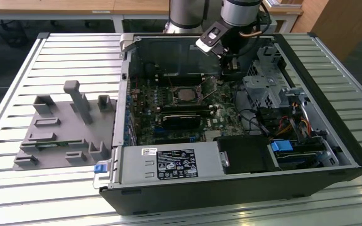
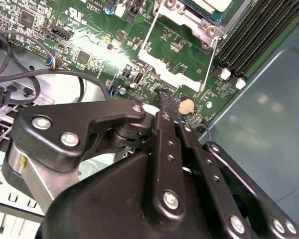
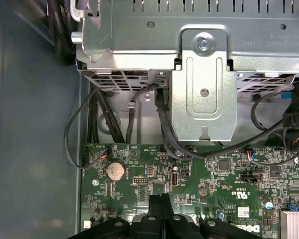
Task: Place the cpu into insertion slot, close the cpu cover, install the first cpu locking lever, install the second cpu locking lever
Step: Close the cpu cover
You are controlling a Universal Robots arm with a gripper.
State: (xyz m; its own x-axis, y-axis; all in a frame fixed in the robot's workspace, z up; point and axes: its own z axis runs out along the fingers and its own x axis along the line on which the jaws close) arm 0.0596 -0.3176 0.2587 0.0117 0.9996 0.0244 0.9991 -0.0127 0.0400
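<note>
The open computer case (image 1: 332,127) lies on a slatted table with its green board facing up. The insertion slot (image 1: 186,95) sits mid-board with a metal rim. In the second wrist view a pale flat square with a teal edge, apparently the cpu (image 2: 208,5), lies in the slot. The shiny cpu cover (image 2: 170,70) stands swung away from the slot, between two thin wire locking levers (image 2: 148,36) that are also raised. My gripper (image 1: 227,71) hangs low over the board on the exterior view's right of the slot. Its fingertips (image 2: 164,99) are shut together on nothing, also seen in the first wrist view (image 3: 159,200).
A metal drive cage (image 3: 204,84) and black cables (image 3: 74,134) stand close by the gripper. A coin battery (image 3: 114,172) lies near the fingertips. Black memory slots (image 1: 184,112) run beside the slot. The power supply (image 1: 168,165) fills the near corner. A grey fixture (image 1: 61,127) rests on the table.
</note>
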